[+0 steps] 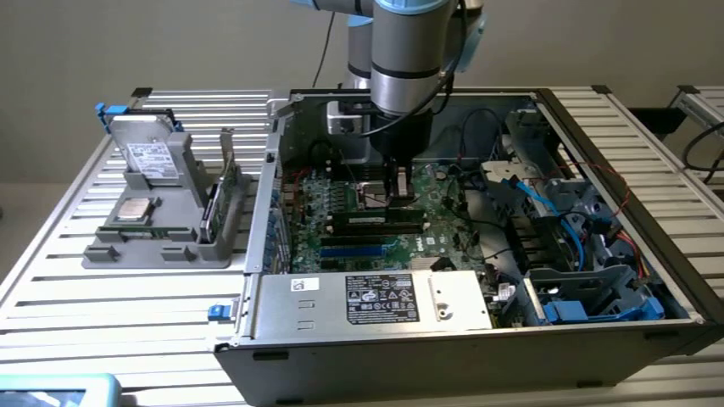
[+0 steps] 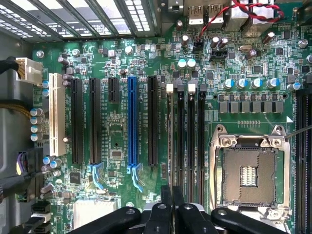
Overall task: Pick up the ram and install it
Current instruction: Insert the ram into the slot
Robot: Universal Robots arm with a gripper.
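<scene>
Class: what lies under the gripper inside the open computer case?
Under the gripper lies the green motherboard with its long black memory slots. Its shut fingers cover one end of the slots, so what sits there cannot be seen.

Plain beige wall (image 1: 169, 42), slatted metal table (image 1: 114, 297), pale floor (image 1: 17, 222) at the exterior view's left, soft even light
</scene>
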